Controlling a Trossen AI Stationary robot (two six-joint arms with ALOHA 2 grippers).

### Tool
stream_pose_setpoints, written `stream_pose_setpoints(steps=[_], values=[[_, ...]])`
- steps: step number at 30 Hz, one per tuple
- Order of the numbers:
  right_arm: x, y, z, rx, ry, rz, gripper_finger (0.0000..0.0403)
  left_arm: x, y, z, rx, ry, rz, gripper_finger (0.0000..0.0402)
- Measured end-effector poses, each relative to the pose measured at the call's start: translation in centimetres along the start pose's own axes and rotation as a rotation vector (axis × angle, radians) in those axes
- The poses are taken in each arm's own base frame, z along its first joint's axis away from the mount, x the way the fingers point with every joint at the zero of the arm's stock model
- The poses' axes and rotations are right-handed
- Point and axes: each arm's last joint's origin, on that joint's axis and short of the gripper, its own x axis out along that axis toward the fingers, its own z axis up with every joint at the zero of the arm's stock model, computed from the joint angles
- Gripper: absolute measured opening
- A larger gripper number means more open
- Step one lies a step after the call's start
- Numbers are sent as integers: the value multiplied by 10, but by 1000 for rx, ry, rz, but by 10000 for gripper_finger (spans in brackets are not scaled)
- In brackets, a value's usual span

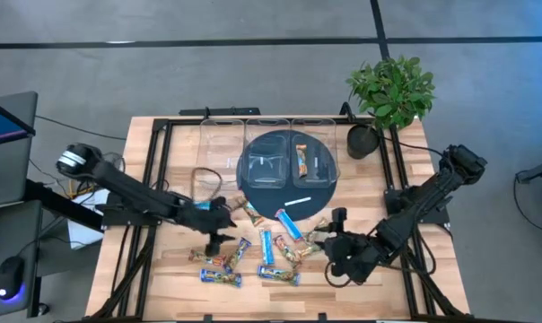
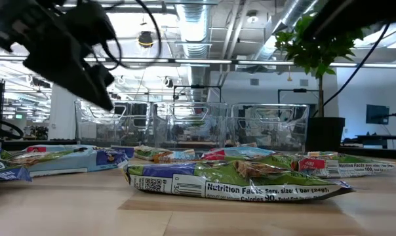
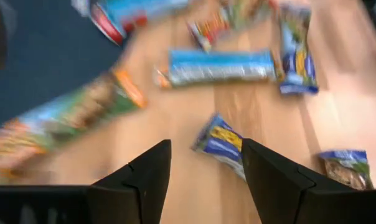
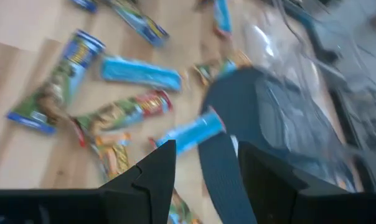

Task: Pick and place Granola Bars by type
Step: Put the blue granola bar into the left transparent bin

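Several foil-wrapped granola bars lie flat and scattered on the wooden table's near half: bright blue ones, a red-tipped one, and orange-green ones. One more bar lies in a clear bin. My left gripper is open and hovers over the bars' left side, with a blue-yellow bar just ahead of its fingers. My right gripper is open above the bars' right side, near a bright blue bar.
Three clear bins stand along the far side, partly on top of a round dark blue disc with a thin white strip on it. A potted plant stands at the far right corner. A green bar lies close to the low camera.
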Motion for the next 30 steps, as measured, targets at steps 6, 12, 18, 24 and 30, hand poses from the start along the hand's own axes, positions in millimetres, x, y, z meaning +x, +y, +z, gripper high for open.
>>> stream_pose_setpoints(steps=[6,12,18,24,30], values=[[-14,9,-10,35,-1,-46,168,36,-29,26,-3,163,-28,190],[-30,24,-15,57,-41,0,168,46,-52,50,-26,277,71,190],[-46,37,-21,85,-83,36,169,50,-57,51,-159,344,190,190],[-58,44,-25,84,-132,32,169,49,-63,49,-266,327,212,190],[-62,47,-27,92,-144,39,169,48,-64,48,-314,299,261,190]])
